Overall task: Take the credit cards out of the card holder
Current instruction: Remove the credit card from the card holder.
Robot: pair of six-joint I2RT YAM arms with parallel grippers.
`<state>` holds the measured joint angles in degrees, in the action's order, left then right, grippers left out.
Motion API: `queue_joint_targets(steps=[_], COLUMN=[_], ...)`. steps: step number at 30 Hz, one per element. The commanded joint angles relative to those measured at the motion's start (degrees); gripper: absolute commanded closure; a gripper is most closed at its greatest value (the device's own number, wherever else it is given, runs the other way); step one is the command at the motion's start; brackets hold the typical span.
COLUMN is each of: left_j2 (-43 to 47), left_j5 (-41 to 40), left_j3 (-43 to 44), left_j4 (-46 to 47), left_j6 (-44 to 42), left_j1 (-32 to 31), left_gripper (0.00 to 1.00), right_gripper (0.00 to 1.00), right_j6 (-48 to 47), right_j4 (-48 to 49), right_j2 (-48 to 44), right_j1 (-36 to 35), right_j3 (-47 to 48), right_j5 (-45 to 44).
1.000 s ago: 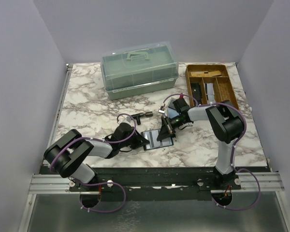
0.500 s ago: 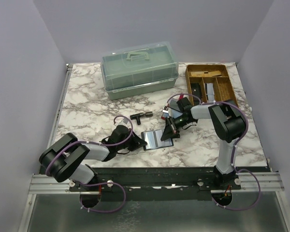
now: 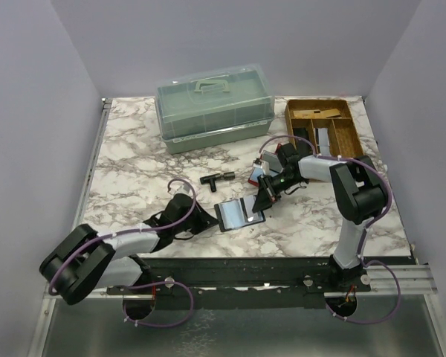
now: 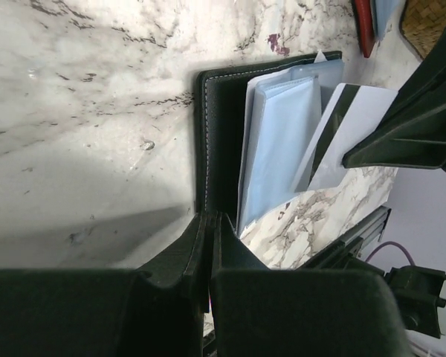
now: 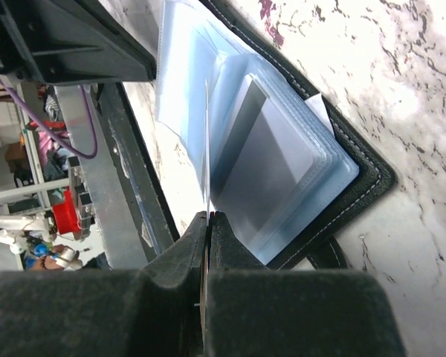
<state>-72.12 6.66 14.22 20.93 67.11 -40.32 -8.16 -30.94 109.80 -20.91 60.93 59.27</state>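
Observation:
The black card holder [image 3: 238,216] lies open on the marble, its pale blue sleeves [image 4: 282,141] fanned out. My left gripper [image 4: 209,220] is shut on nothing, its tips at the holder's stitched left edge [image 4: 217,134]. My right gripper [image 5: 208,217] is shut on one credit card [image 5: 207,141], seen edge-on in the right wrist view. In the left wrist view that card [image 4: 360,119] is whitish with a dark stripe and sticks out past the sleeves, held at its far end. A grey credit card [image 5: 271,160] sits in the top sleeve. In the top view the right gripper [image 3: 264,198] is at the holder's right end.
A lidded green-clear box [image 3: 214,106] stands at the back. A wooden compartment tray [image 3: 351,134] is at the back right. A black T-shaped piece [image 3: 217,178] and a red-edged flat item [image 3: 258,173] lie just beyond the holder. The table's near edge runs close behind my left gripper.
The right gripper has drawn back to the right with the card, which now shows further out of the sleeves. The left arm has stretched out lower and leftward, away from the holder.

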Motion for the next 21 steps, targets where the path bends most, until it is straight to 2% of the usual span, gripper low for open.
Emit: queue_joint_targets(steps=[1,3,12,18,21], left_j2=[7.82,11.73,29.27,27.6,23.36], left_j5=[-4.2,-5.11,-8.96,-3.74,0.28], left_j3=[1.51,1.98,4.79,9.99,14.01], left_j4=[-9.68,-12.12,-22.86,-23.79,-23.84], left_j6=[-3.96,-5.4,-11.81,-17.87,-23.73], left_j1=[0.37,0.47,1.67,3.82,5.24], left_gripper=[1.0,0.95,0.59,0.33,0.26], right_gripper=[1.0,1.0,1.0,1.0,1.0], right_j6=[-4.28,-5.83,-12.47,-16.48,-18.95], right_j4=[-4.2,-5.14,-7.88,-8.35,-8.6], right_j2=[-1.76,-2.66,-8.18,-11.1,-14.2], right_j1=[0.8,0.94,1.06,1.04,1.53], right_j3=[1.61,1.96,2.76,4.5,5.92], right_j5=[-2.72,-2.88,-6.07,-6.8,-8.74])
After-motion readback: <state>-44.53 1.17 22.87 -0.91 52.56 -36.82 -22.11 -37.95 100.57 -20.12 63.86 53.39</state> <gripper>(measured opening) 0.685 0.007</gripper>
